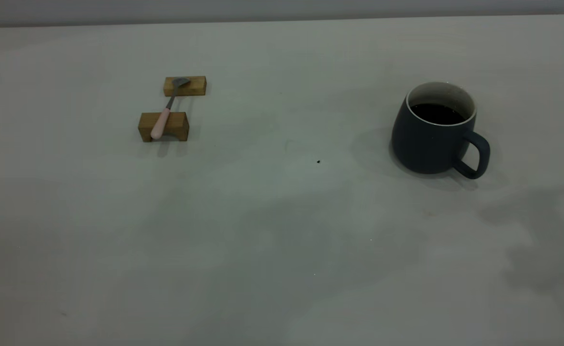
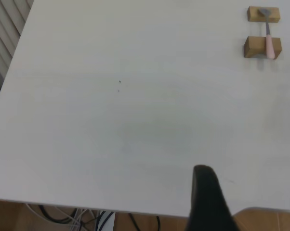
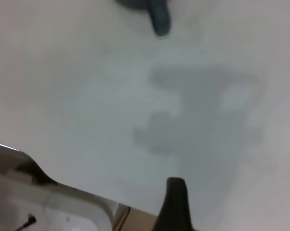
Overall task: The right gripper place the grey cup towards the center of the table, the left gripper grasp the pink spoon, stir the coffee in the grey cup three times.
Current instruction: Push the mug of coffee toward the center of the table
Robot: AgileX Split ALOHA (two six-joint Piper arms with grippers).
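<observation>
While bridging two blocks [image 1: 164,126], pink spoon [image 1: 165,113] points bowl-end away.

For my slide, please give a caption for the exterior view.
Grey cup of coffee at table right; pink spoon bridges two wooden blocks left.

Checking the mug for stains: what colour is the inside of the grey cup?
Off-white inside the grey cup, clearest in the exterior view.

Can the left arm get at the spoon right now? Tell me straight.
Probably yes. The spoon lies bridged across two wooden blocks, its pink handle raised off the table, and nothing stands around it. The left gripper is at the table's near edge.
</observation>
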